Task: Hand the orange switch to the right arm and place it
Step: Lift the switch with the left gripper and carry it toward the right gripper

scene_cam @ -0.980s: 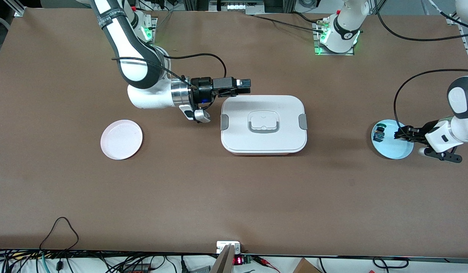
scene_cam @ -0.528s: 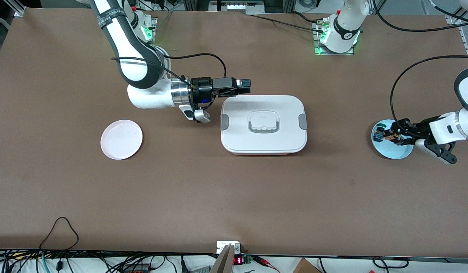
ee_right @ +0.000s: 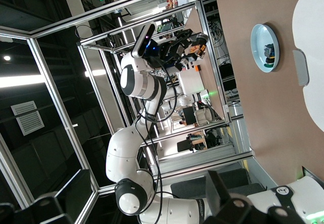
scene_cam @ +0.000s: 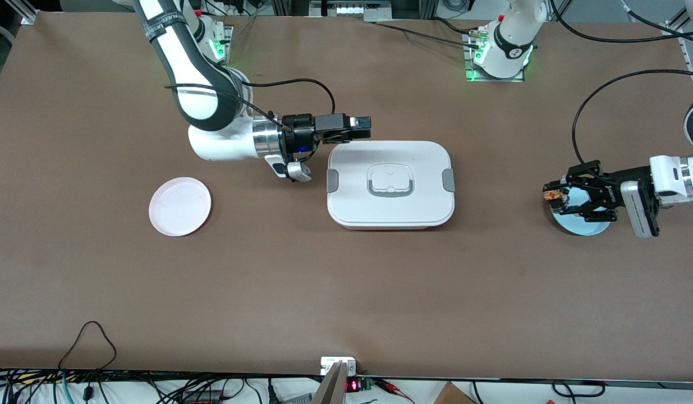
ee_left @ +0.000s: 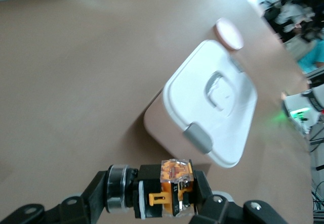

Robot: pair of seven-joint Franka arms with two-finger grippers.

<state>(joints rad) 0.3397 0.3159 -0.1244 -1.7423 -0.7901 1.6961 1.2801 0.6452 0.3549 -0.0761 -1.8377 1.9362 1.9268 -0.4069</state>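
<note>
My left gripper [scene_cam: 554, 197] is shut on the orange switch [scene_cam: 550, 194] and holds it in the air over the edge of the blue plate [scene_cam: 583, 226]. In the left wrist view the switch [ee_left: 174, 176] sits crosswise between the claw fingers [ee_left: 215, 206], its clear orange cap facing outward. My right gripper [scene_cam: 362, 128] is open and empty, held level over the table beside the white box's corner that is farther from the front camera. The right wrist view shows the left gripper with the switch [ee_right: 196, 41] far off.
A closed white lunch box [scene_cam: 390, 182] with grey clips sits mid-table. A pink plate [scene_cam: 180, 206] lies toward the right arm's end. A small dark part [ee_right: 269, 49] lies on the blue plate [ee_right: 260, 42].
My left gripper closed on the orange switch on the blue plate, lifted it and tilted partway up, pointing toward the white box. The right arm has not moved.
</note>
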